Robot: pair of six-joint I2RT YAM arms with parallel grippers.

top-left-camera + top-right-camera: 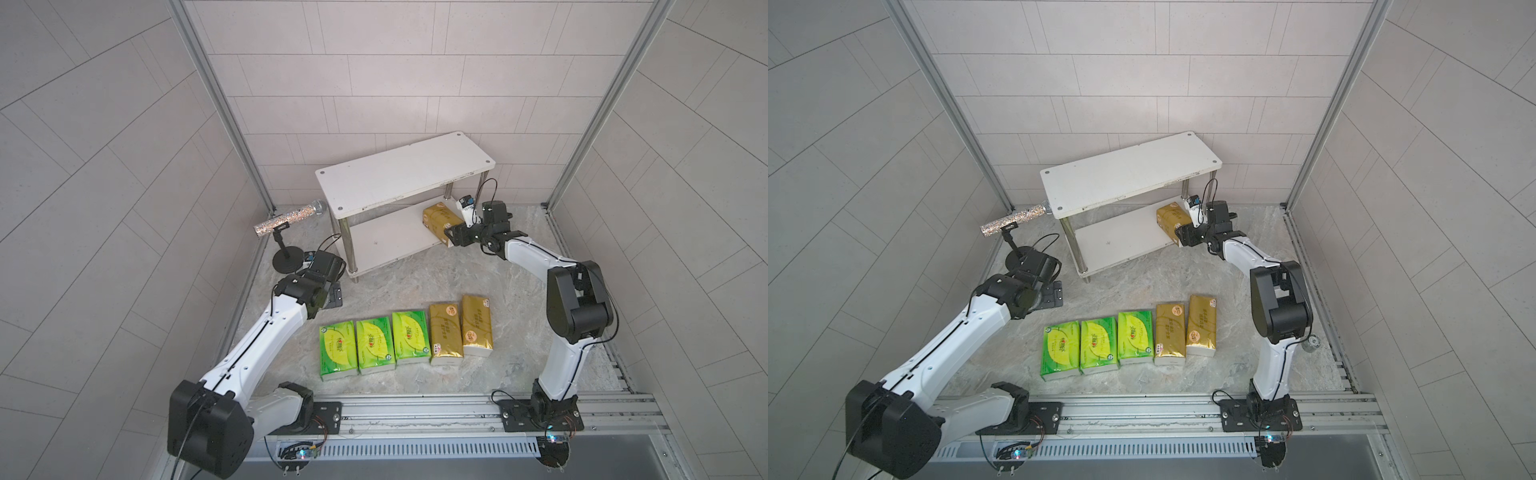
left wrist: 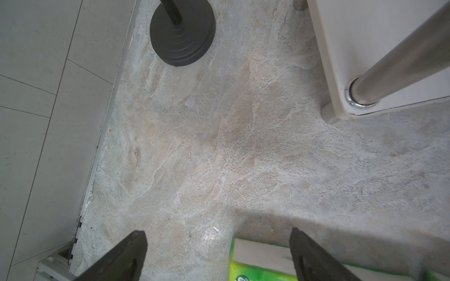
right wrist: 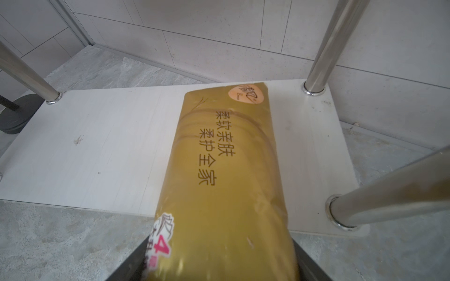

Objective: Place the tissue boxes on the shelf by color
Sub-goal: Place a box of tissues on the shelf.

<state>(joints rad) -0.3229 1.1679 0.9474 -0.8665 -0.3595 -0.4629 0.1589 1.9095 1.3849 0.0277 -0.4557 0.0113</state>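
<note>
Note your right gripper [image 1: 451, 235] pinching the gold pack [image 1: 436, 216] by its end: likely soft, light, slick, so squeeze gently; left gripper [image 2: 218, 233] spread.

Light: bright, even, from above — I see only soft shadows in both top views.
Glare: sheen on green packs [image 1: 374, 345].
Blur: gold pack [image 3: 226, 170] smears near my right wrist lens.
Edges: wall lines [image 1: 104, 166] run straight.
</note>
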